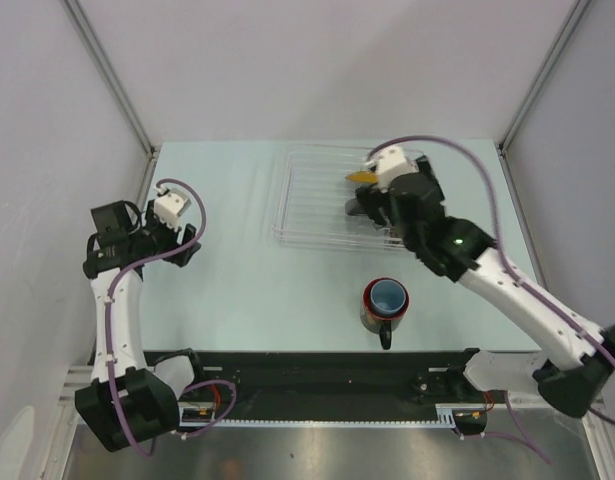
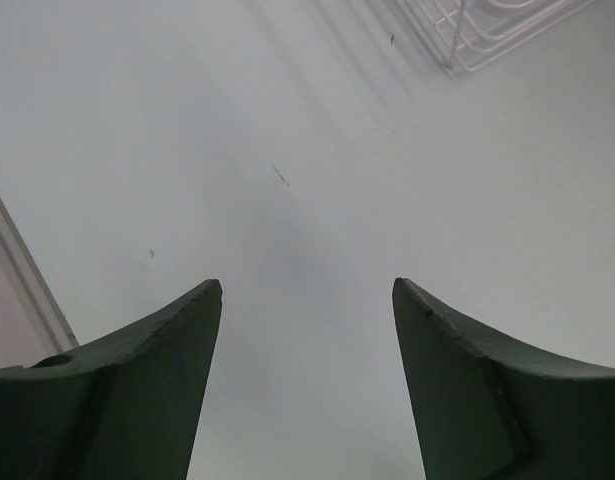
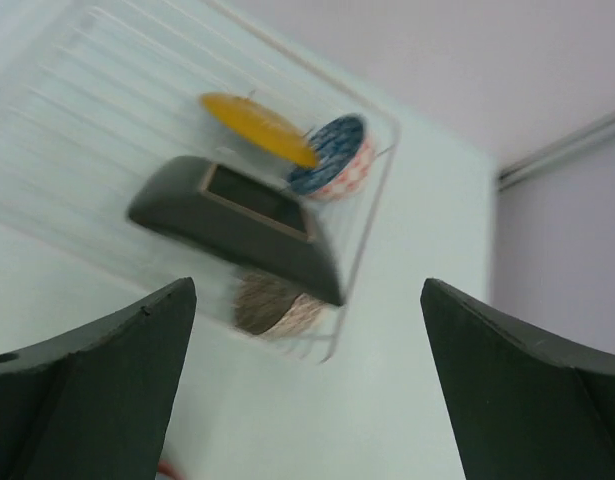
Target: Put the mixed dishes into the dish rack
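Here the right end effector (image 3: 307, 290) gapes, empty, facing the black plate (image 3: 237, 225)

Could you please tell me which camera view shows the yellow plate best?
The right wrist view: the yellow plate sits tilted in the rack, seen almost whole, though slightly blurred. The top view shows only a yellow sliver of it. The left wrist view misses it, catching just a rack corner.

A pale green table (image 1: 237, 290) sits enclosed by plain white walls (image 1: 287, 60) joined with metal corner posts (image 1: 110, 75)
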Action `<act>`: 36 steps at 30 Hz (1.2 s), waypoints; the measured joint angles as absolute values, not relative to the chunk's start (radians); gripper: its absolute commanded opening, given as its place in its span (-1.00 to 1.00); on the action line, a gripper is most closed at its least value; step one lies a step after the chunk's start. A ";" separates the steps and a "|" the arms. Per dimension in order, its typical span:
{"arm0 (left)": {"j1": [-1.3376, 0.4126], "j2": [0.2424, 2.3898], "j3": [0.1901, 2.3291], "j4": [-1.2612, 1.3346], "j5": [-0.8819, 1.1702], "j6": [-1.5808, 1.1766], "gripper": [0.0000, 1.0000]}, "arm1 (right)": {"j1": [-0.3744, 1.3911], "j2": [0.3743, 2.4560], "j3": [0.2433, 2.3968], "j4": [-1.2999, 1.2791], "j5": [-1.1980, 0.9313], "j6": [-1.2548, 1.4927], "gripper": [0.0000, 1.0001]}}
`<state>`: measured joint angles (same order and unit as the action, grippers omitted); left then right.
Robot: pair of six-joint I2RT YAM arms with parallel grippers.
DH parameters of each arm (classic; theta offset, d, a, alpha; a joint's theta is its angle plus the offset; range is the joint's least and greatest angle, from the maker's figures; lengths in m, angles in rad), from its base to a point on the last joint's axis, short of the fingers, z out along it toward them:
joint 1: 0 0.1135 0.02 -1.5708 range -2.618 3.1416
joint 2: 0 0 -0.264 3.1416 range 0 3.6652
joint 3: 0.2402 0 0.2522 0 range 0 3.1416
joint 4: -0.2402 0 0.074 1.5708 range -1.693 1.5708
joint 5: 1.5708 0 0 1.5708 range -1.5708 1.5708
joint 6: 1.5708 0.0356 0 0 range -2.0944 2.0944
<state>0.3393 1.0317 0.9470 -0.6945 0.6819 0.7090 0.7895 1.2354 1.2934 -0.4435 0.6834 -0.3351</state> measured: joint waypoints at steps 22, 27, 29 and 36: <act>-0.118 1.267 1.046 -0.540 0.512 0.437 0.47 | 0.791 0.979 1.063 -1.034 0.192 0.551 -0.05; -0.144 1.465 1.180 -0.451 0.447 0.359 0.46 | 0.846 0.978 1.053 -1.042 0.197 0.611 0.03; -0.162 1.546 1.243 -0.424 0.412 0.334 0.46 | 0.867 0.978 1.047 -1.043 0.202 0.633 0.03; -0.209 1.746 1.391 -0.374 0.356 0.261 0.47 | 0.894 0.978 1.042 -1.051 0.218 0.679 0.03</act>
<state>-0.2089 1.7458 1.3914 -0.3737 0.3561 0.2611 0.8940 0.9783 1.0416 -1.0508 0.2184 0.6788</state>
